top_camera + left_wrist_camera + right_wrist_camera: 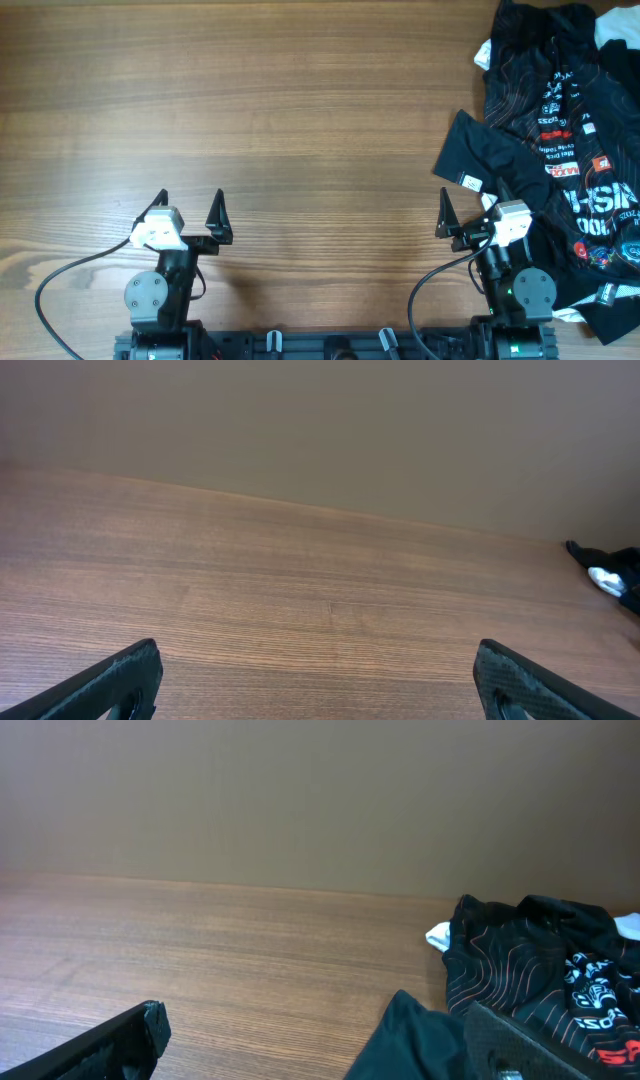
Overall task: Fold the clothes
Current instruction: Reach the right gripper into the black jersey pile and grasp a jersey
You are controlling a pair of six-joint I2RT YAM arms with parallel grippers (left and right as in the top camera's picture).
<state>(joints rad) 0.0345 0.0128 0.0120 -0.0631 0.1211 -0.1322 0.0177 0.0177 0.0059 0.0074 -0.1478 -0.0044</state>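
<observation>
A heap of clothes lies at the table's right side. The top one is a black jersey (560,110) with thin orange-red wavy lines and small logos; it also shows in the right wrist view (520,975). A bit of white garment (615,30) peeks out at the far right. My right gripper (470,205) is open and empty; its right finger is at the edge of a black sleeve (420,1040). My left gripper (190,205) is open and empty over bare wood, far left of the clothes. The left wrist view shows only a clothing edge (610,575) at far right.
The wooden table (280,130) stretches left of the heap. Both arm bases and their cables sit at the front edge (330,345). A plain wall stands behind the table (300,800).
</observation>
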